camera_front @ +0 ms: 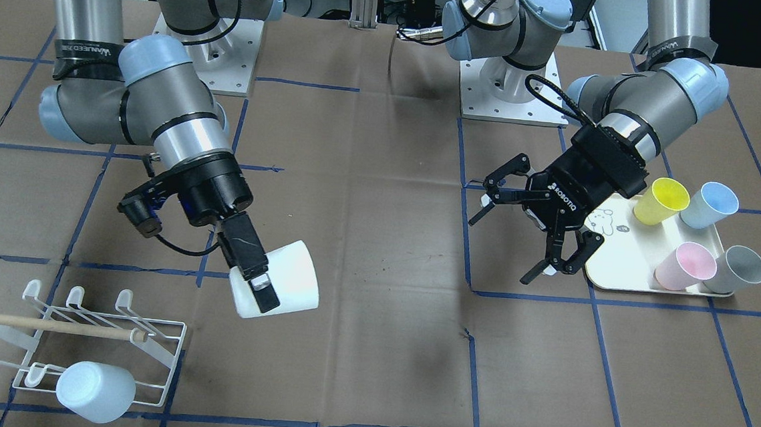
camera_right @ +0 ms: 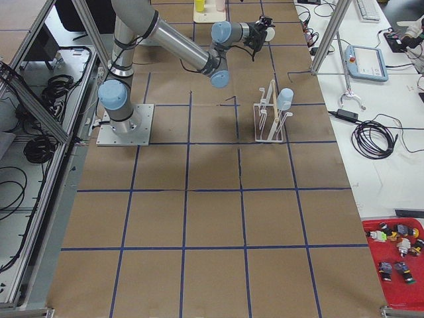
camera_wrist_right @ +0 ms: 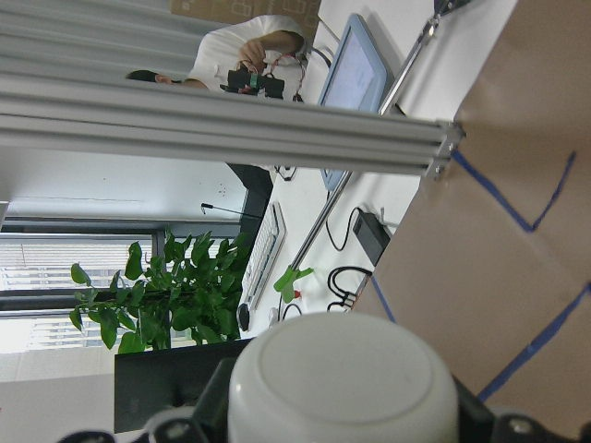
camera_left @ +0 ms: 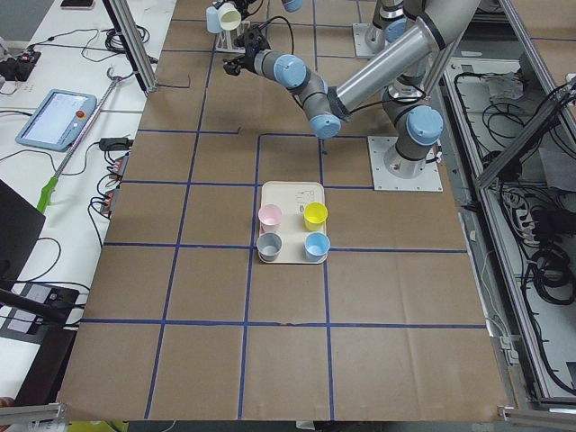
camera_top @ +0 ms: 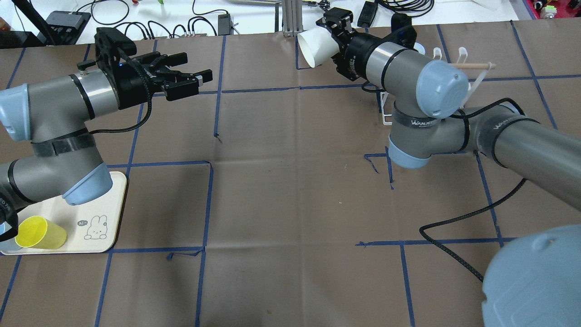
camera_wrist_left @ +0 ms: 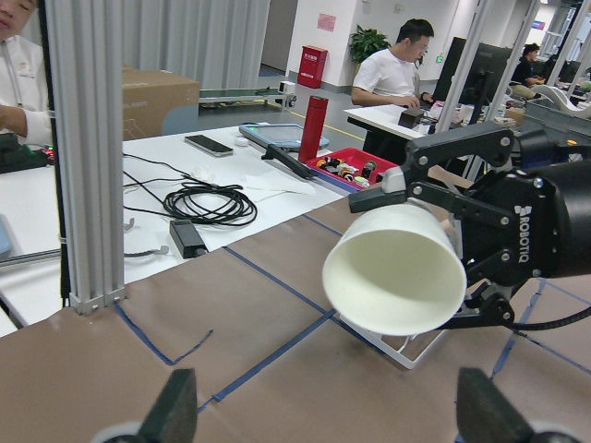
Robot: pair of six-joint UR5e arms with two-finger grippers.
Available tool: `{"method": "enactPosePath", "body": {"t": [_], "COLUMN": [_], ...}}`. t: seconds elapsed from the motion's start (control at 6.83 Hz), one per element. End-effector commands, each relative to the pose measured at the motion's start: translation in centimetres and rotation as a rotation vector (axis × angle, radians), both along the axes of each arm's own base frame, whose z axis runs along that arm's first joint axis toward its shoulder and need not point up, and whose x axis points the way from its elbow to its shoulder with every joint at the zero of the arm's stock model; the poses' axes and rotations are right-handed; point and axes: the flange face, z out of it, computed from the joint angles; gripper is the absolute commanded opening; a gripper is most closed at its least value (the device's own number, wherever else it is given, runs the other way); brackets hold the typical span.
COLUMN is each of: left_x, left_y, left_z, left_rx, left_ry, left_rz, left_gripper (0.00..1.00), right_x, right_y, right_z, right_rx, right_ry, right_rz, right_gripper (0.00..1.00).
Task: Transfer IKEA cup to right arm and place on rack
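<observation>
The right arm and left arm are showing silver-grey tubes, pale blue joint caps, black white-lettered bands. The right is ending in a black flat-fingered gripper, the left in a spindly claw.

Right arm: I see elbow bent, forearm angled out from base and down, wrist tilted. Right gripper: clamped on white cup, one flat finger lying across cup wall, other hidden behind it from front. Cup held off table on its side, mouth turned toward left gripper. Left arm: held high, forearm reaching toward table middle. Left claw fingers spread wide, nothing between them, above table. I read grippers as well apart.
</observation>
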Motion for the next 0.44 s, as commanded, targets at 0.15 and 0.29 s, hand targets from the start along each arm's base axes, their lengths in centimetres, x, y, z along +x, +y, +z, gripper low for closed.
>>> {"method": "enactPosePath", "body": {"t": [0.15, 0.29], "left_x": [2.3, 1.8], "left_y": [-2.2, -3.3], "left_z": [-2.3, -2.2], "left_rx": [0.236, 0.33], "left_ry": [-0.084, -0.147], "left_rz": [0.317, 0.349], "left_gripper": [0.99, 0.99], "right_x": [-8.1, -10.4], "right_y": [-1.9, -2.3], "right_z": [0.1, 0.1], "right_rx": [-0.306, -0.396], "right_ry": [0.574, 0.796], "right_rz": [0.103, 0.149], "right_gripper": [0.09, 0.09]}}
